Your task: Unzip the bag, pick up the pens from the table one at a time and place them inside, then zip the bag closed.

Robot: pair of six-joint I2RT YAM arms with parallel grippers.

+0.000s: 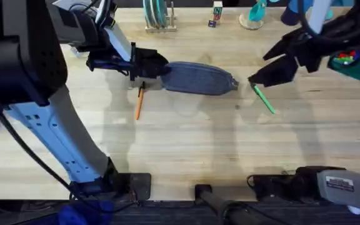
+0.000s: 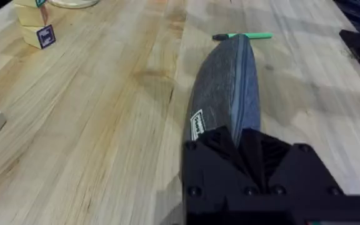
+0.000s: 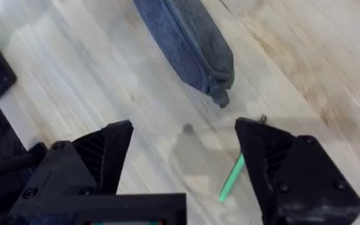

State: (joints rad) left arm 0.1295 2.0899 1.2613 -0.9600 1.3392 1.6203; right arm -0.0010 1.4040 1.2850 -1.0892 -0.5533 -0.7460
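Observation:
The grey-blue bag [image 1: 199, 78] lies lengthwise on the table [image 1: 186, 144], its zipper closed as far as I can see. My left gripper [image 1: 144, 65] is shut on the bag's left end [image 2: 230, 94], fingers pinched over the fabric [image 2: 242, 147]. An orange pen [image 1: 139, 103] lies just in front of that end. The green pen [image 1: 264, 99] lies off the bag's right end [image 3: 189, 37], beside the small pull tab [image 3: 220, 97]. My right gripper [image 1: 261, 75] hovers open above the green pen [image 3: 232, 178], fingertips [image 3: 255, 134] spread wide. The green pen [image 2: 242, 36] also shows beyond the bag's far end.
At the back edge stand a rack with teal discs [image 1: 157, 15], small blocks [image 1: 216, 14] and a teal object [image 1: 255, 15]. A green bin of coloured pieces [image 1: 358, 62] sits at the far right. Wooden blocks [image 2: 36, 28] stand off to one side.

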